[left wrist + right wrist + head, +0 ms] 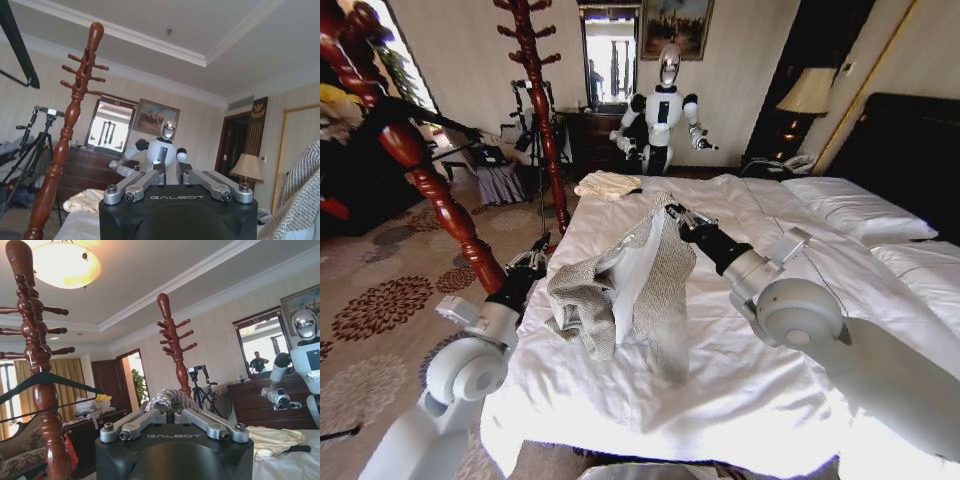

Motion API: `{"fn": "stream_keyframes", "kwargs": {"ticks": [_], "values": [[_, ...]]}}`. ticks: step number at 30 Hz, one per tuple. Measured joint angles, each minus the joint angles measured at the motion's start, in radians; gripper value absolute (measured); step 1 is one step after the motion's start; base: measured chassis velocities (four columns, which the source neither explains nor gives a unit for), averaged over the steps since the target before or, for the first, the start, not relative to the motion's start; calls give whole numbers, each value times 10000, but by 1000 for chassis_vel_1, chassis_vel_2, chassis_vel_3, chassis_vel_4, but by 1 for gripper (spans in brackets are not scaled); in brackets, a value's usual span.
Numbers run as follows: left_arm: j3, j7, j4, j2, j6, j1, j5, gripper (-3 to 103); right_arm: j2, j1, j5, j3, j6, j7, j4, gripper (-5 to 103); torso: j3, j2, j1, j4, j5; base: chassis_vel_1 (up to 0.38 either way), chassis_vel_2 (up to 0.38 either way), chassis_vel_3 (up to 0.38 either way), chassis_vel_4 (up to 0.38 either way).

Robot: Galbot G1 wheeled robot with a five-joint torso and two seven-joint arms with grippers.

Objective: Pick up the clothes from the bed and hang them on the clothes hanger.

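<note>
Head view gives you the large white-duveted bed point(740, 380), with the grey-beige flecked knit jacket point(640, 285) lifted above it, hanging from your right gripper point(672, 212), whose fingers are clamped on its upper edge. Your left gripper point(532, 262) sits beside the jacket's lower folds; its fingers are nearly shut. Left of the bed, the thin black hanger point(47, 382) hangs on the reddish-brown wooden pole point(42, 390).

A small cream folded cloth point(607, 184) lies at twelve o'clock, a white humanoid robot point(663, 108) standing beyond it before a dark dresser point(592, 133). Two reddish-brown pegged poles point(538, 95) rise at ten and eleven o'clock. A table lamp point(807, 93) sits at one o'clock.
</note>
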Motion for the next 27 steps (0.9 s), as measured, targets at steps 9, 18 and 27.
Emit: {"fn": "stream_keyframes", "kwargs": {"ticks": [9, 18, 27], "values": [[-1945, 286, -813, 1132, -16, -14, -476, 49, -31, 529, -163, 577, -432, 705, -235, 2, 0, 0, 0, 0, 1, 0, 0, 0, 0], [-4645, -31, -1242, 2179, 230, 341, -2276, 76, -255, -523, -318, 1777, -602, 908, 22, 2, -1, 1, 0, 0, -2, 0, 0, 0, 0], [-7285, -499, 492, 4021, 830, 76, -5616, 100, -311, -1638, -593, 2865, -594, 722, 406, 2, 0, 0, 0, 0, -3, 0, 0, 0, 0]]}}
